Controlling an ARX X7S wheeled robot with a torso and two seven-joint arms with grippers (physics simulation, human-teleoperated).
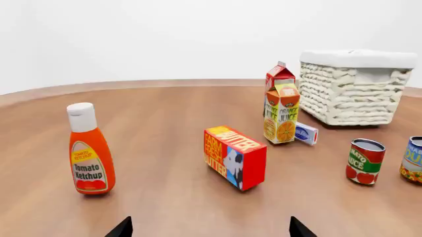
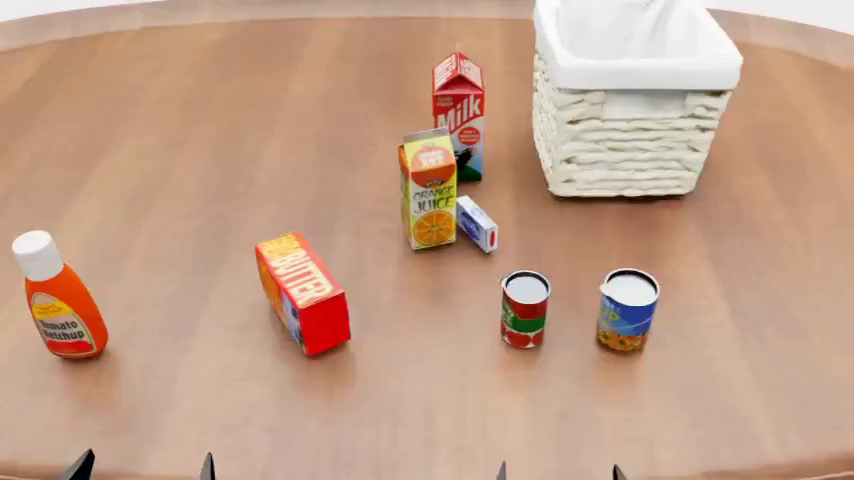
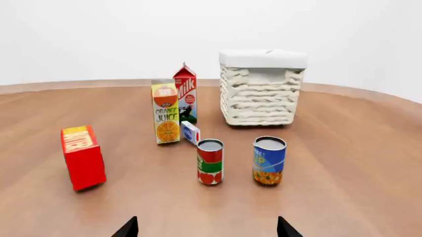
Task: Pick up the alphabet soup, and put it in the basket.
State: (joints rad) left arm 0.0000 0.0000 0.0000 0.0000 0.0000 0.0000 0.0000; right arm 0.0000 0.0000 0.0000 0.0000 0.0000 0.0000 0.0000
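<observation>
The alphabet soup (image 2: pixel 627 311) is a blue-labelled can with a pale top, standing upright on the wooden table; it also shows in the right wrist view (image 3: pixel 269 161) and half cut off at the edge of the left wrist view (image 1: pixel 413 160). The cream wicker basket (image 2: pixel 627 150) with white lining stands at the back right, seen as well from the right wrist (image 3: pixel 261 96) and the left wrist (image 1: pixel 349 94). My left gripper (image 2: pixel 143 468) and right gripper (image 2: pixel 558 472) sit at the near table edge, both open and empty, well short of the can.
A red-and-green can (image 2: pixel 525 310) stands just left of the soup. An orange juice carton (image 2: pixel 430 190), milk carton (image 2: pixel 458 115) and small white-blue box (image 2: pixel 477 224) stand mid-table. A red butter box (image 2: pixel 303 294) and ketchup bottle (image 2: pixel 58 297) are to the left.
</observation>
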